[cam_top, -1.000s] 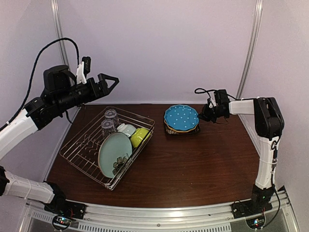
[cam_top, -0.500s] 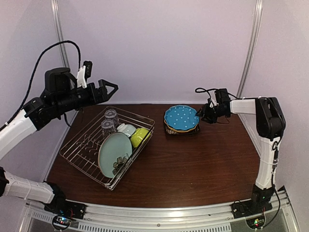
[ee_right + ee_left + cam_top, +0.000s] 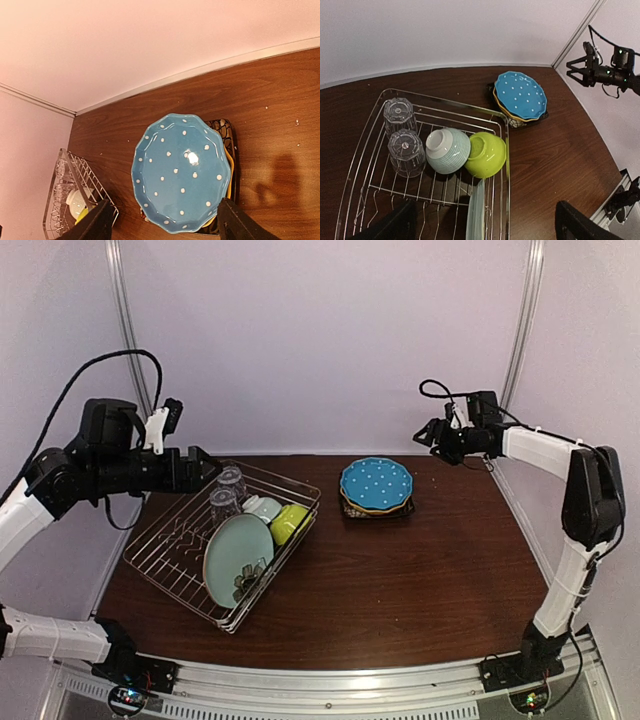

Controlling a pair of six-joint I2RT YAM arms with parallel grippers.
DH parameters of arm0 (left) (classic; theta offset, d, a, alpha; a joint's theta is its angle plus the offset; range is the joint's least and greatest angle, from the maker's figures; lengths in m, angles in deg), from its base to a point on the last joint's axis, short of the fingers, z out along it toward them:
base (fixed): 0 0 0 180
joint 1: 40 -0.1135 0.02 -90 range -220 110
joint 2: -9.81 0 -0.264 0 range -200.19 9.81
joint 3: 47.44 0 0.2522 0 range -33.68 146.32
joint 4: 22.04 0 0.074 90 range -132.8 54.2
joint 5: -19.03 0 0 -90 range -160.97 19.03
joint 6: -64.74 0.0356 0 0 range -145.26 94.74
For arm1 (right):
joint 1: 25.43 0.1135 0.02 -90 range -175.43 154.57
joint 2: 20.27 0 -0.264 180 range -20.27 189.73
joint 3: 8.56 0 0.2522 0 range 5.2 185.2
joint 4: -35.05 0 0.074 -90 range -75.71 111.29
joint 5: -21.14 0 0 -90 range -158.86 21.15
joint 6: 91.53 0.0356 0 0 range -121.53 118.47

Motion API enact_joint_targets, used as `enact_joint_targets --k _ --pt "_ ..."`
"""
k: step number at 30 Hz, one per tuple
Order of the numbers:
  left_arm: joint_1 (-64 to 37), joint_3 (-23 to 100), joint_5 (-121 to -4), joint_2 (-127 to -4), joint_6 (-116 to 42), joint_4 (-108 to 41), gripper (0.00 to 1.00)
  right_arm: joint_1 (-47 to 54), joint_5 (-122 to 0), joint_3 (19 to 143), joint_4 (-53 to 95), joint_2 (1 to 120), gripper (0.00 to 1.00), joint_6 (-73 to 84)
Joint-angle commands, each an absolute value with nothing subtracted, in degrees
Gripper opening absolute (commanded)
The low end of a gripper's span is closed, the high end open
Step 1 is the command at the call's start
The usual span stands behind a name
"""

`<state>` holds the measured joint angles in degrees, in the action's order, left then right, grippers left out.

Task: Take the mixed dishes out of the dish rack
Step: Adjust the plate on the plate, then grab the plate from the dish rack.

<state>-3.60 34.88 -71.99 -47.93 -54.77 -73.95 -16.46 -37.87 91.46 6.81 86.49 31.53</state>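
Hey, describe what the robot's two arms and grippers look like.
Both arms, the left arm and the right arm, have white tubular links and bulky black joints. A black cable loops over each wrist, longer on the left. The left gripper and right gripper are black, with two angular fingers.

The light is dim in the left wrist view and brighter in the right. A small glare spot sits on the blue plate (image 3: 181, 172), a soft shadow falls on the table (image 3: 280, 100) beside it, and the wrist views bend at their edges.

The dark brown worktop (image 3: 400, 580) shows smooth, faintly sheeny wood grain. The large silver wire dish rack (image 3: 508, 180) is shiny metal. The blue white-dotted scalloped plate (image 3: 181, 172) looks glossy glazed; two clear ribbed glasses (image 3: 406, 152) are transparent.
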Motion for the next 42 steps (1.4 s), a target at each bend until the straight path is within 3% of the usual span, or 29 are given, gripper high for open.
enact_joint_targets --k 1,3,15,27,42 --pt "-3.4 32.7 -67.0 -47.2 -52.0 -82.6 0.97 -16.7 -38.0 88.2 7.2 80.3 0.76 28.6" --pt "-3.4 31.7 -64.9 -47.2 -51.7 -84.1 0.97 -16.5 -38.3 87.0 6.9 78.0 0.87 27.6" --pt "-1.6 27.6 -59.6 -50.7 -50.3 -87.6 0.97 -13.9 -41.4 80.7 4.7 66.0 0.98 23.0" --pt "-0.2 27.5 -63.5 -57.1 -50.4 -86.4 0.66 -12.0 -46.0 76.8 1.9 58.0 1.00 18.9" --pt "1.4 28.1 -66.9 -63.9 -51.3 -85.2 0.38 -12.1 -59.8 74.4 1.0 50.7 1.00 15.0"
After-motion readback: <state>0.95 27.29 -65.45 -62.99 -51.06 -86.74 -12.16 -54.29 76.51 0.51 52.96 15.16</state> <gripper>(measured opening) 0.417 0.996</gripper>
